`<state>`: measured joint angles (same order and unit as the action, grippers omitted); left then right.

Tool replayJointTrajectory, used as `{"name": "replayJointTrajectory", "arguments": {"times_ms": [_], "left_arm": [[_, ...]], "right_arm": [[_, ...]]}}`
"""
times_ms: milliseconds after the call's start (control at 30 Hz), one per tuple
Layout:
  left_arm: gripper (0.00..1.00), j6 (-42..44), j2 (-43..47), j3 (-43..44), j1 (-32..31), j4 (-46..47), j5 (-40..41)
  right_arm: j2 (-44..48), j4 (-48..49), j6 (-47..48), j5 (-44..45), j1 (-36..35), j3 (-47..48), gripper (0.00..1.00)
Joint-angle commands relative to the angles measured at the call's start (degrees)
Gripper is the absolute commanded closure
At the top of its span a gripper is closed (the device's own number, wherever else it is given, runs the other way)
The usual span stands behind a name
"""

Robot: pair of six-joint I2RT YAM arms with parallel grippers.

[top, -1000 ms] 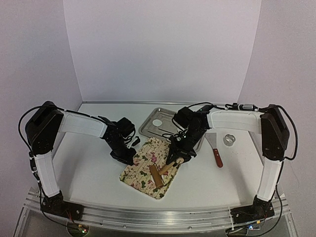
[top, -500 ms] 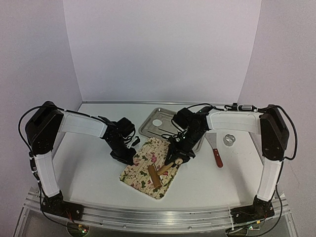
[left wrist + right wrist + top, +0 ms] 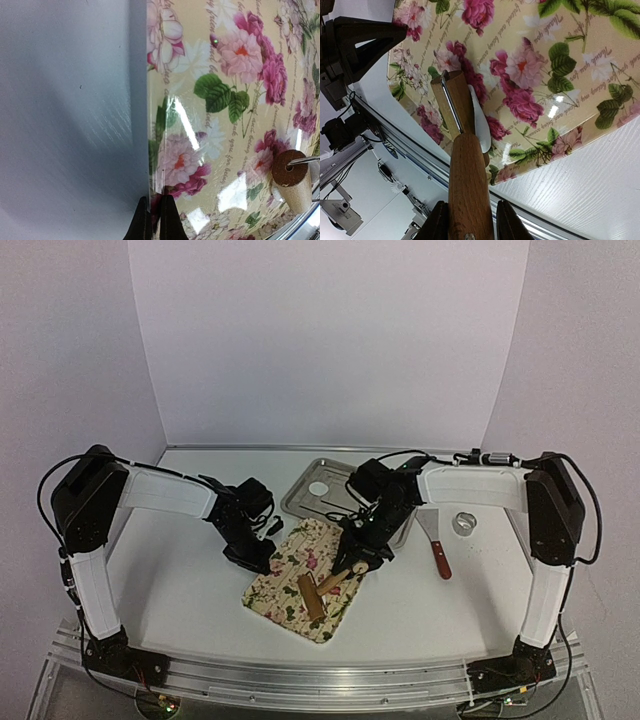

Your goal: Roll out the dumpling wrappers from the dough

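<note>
A flowered mat (image 3: pixel 288 565) lies at the table's middle. My right gripper (image 3: pixel 356 562) is shut on the handle of a wooden roller (image 3: pixel 312 595) that rests on the mat. In the right wrist view the handle (image 3: pixel 468 185) sits between my fingers, and a thin white piece of dough (image 3: pixel 481 129) shows from under the roller, mostly hidden by it. My left gripper (image 3: pixel 266 560) is shut on the mat's left edge (image 3: pixel 150 165), fingertips (image 3: pixel 167 220) pinched together. One white round wrapper (image 3: pixel 318 488) lies in the metal tray (image 3: pixel 298 504).
A scraper with a red handle (image 3: pixel 440 558) lies right of the mat. A metal ring cutter (image 3: pixel 464 523) stands further right. The tray is just behind the mat. The roller's wooden end (image 3: pixel 292 180) shows in the left wrist view.
My right gripper and the roller have shifted slightly left and towards the near edge over the mat. The left gripper has not moved.
</note>
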<state>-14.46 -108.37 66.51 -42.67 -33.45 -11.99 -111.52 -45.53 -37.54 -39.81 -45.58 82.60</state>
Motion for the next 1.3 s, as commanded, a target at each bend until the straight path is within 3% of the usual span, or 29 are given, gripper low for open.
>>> {"name": "replayJointTrajectory", "arguments": {"times_ms": [0,433,1267], "left_arm": [[1.0,-1.33,-1.65,-3.41,1.98,-0.83,6.19],[1.0,-1.89,0.84,-7.4,4.25,-0.49,7.16],[1.0,-1.99,1.46,-7.2,4.56,-0.33,6.35]], "right_arm": [[-4.92,-8.31,-3.45,23.52,-0.2,-7.01,1.0],[0.92,-8.24,-2.91,24.71,5.44,-15.27,1.0],[1.18,-8.11,-3.64,24.63,8.42,-16.6,1.0]]}}
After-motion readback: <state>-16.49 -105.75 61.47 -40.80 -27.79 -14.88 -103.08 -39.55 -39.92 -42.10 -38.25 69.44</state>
